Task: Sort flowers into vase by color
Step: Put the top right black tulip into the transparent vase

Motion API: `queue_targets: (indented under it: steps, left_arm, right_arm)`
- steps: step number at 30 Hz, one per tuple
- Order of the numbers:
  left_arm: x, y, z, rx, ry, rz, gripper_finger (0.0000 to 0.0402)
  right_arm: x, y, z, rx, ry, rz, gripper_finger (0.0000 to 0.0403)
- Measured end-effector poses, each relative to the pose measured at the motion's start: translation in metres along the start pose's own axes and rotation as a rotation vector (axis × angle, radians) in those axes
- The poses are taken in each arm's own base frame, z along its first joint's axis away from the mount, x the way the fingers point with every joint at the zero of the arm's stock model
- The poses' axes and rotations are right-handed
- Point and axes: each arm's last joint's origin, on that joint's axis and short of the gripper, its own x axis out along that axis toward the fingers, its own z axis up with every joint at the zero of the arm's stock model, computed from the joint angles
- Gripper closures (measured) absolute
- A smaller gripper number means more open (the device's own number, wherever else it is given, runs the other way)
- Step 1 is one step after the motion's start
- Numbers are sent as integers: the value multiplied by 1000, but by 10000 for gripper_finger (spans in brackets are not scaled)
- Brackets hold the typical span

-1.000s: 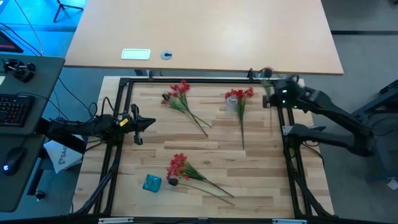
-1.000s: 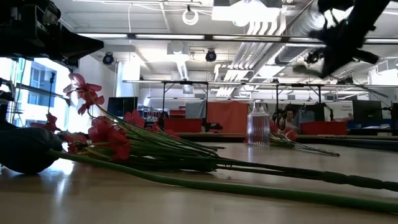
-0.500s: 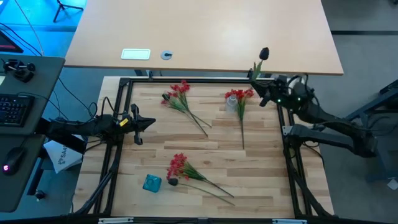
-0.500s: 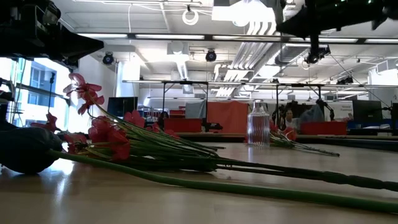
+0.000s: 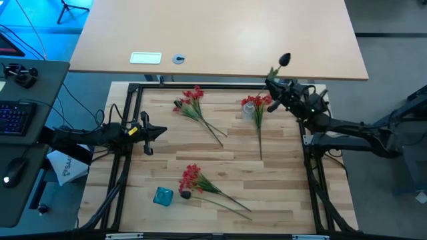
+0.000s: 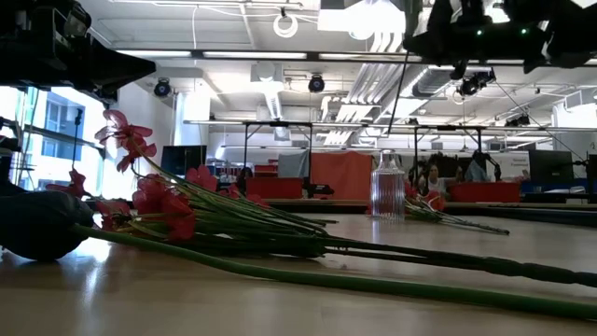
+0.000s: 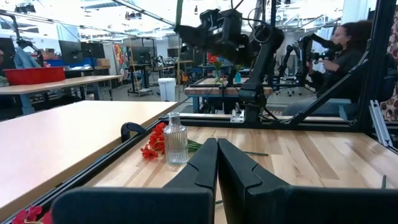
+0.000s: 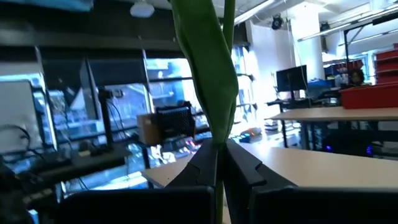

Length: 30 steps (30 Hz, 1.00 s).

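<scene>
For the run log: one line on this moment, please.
right gripper: shut on dark-bud flower, raised near glass vase | left gripper: shut, idle at table's left edge

No legible text, labels, brand marks or nos. in any view. White card (image 5: 145, 58) on far tabletop: print too small to read. White bag (image 5: 67, 167) by left arm: dark markings, unreadable.
</scene>
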Motion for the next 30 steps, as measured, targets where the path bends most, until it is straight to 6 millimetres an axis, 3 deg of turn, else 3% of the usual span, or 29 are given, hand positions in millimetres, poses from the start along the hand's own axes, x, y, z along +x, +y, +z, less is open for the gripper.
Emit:
queue_targets:
  steps: [11, 30]
  left_arm:
    - [0, 0, 0, 0, 0, 0, 402]
    - [0, 0, 0, 0, 0, 0, 402]
  right_arm:
    - [21, 2, -12, -63, 100, -8, 403]
    - [21, 2, -30, -15, 263, 18, 403]
